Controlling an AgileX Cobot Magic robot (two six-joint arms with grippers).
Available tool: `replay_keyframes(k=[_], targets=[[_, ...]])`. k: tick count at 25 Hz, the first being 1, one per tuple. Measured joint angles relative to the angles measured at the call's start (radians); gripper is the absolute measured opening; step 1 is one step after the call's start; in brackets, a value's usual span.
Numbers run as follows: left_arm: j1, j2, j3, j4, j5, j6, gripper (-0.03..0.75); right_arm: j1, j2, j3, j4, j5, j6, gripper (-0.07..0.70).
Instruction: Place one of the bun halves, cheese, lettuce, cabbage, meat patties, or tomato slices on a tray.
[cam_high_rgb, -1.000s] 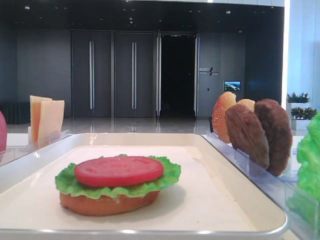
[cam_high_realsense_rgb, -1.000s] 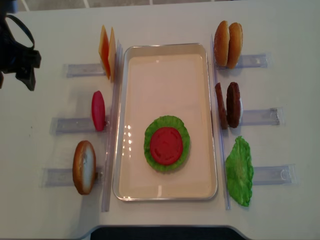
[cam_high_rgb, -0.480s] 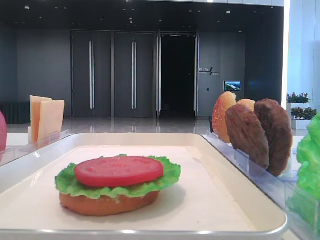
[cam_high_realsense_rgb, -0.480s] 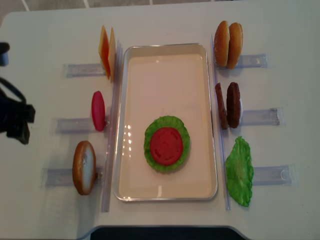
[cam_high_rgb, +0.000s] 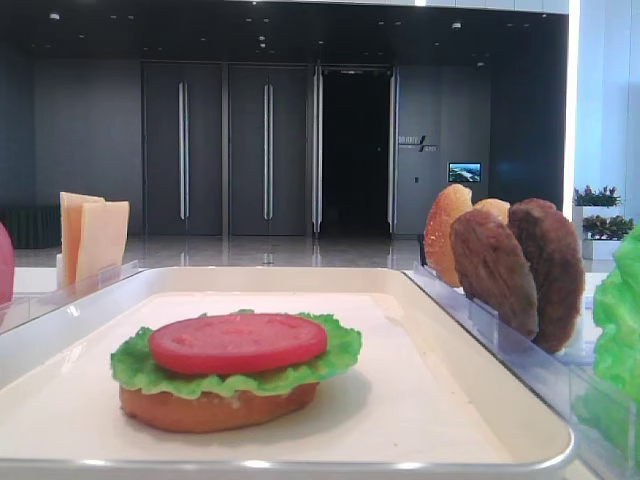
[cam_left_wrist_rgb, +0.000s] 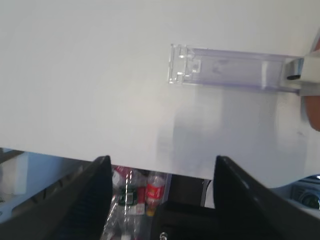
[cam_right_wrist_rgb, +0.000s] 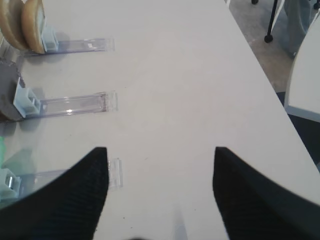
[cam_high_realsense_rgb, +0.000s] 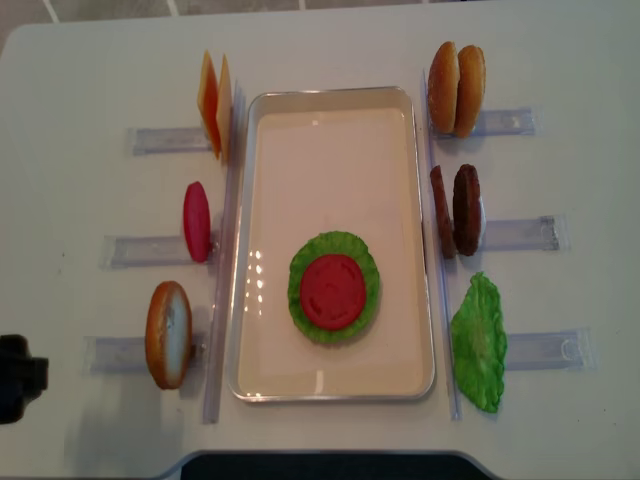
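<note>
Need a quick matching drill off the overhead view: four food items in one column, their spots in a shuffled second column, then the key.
1. cheese
2. meat patties
3. loose lettuce leaf
4. tomato slice on the stack

A. right of the tray, middle rack
B. inside the tray, on green lettuce
C. left of the tray, far rack
D. right of the tray, nearest rack

Pairs: 1-C, 2-A, 3-D, 4-B

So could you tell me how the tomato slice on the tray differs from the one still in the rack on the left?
The tomato slice on the tray lies flat; the tomato slice in the rack stands on edge. The first rests on a lettuce leaf over a bun base; the second sits alone in its clear rack, outside the tray. Both are red round discs.
</note>
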Motion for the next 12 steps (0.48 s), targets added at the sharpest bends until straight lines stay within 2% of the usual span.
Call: replay_keyframes(k=[6,12], targets=[[0.000,-0.296,0.063,-0.051,-0.052,0.001,0.482,0.000,0.000,0.000,0.000,0.000,0.000,0.461],[0.000,-0.520,0.069,-0.110,-0.054,0.100,0.482,0.000,0.000,0.000,0.000,0.000,0.000,0.461]])
